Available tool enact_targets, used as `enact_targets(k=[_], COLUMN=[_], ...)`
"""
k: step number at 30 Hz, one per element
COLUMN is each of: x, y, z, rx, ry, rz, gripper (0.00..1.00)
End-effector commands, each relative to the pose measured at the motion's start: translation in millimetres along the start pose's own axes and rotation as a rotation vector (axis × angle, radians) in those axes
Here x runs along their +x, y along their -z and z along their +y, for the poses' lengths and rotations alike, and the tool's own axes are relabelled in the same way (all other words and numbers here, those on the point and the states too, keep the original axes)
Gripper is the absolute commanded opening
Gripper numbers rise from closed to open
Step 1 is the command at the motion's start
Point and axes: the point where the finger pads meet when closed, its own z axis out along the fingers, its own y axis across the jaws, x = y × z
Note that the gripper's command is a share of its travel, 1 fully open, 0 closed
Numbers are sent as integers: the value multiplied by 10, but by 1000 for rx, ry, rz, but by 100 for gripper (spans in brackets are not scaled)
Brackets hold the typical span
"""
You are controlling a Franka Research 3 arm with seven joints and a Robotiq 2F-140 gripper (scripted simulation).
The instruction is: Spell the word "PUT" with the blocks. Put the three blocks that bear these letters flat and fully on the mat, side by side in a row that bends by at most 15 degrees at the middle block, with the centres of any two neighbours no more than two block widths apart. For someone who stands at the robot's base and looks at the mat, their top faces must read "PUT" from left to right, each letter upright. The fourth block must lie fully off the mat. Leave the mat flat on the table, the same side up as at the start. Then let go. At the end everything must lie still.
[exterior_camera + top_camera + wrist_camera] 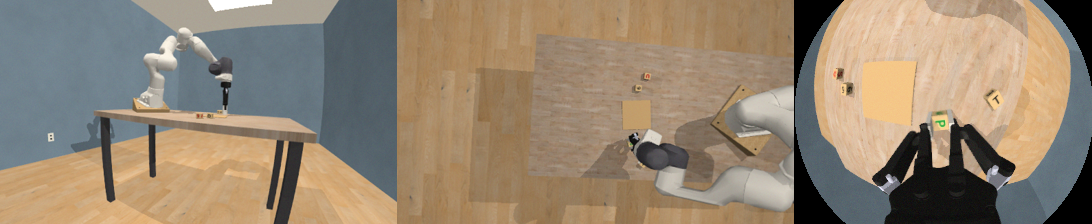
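My gripper [940, 116] is shut on the block with the green P [941, 121], low over the table just beside the tan mat [890, 91]. From above, the gripper [632, 140] stands off the mat's [637, 115] near corner, with the P block [630, 144] partly hidden under it. The T block [994, 99] lies tilted on the table to the right of the gripper in the wrist view. The red U block [647, 76] and a block with a dark letter [638, 88] lie on the table beyond the mat's far side. No blocks are on the mat.
The robot's base plate [740, 120] sits at the table's right end. My arm reaches over the table's front edge and hides the table below it. The table's front edge is close to the gripper.
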Motion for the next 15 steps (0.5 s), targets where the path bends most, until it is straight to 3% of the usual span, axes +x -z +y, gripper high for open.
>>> enact_targets(k=[1,4,11,15], x=[8,8,6,6], y=[128,189,702,893], z=[11,11,10,10], rx=[-2,-2,-2,-2], ry=[0,0,0,0], rz=[4,4,4,4], gripper=[16,16,16,16])
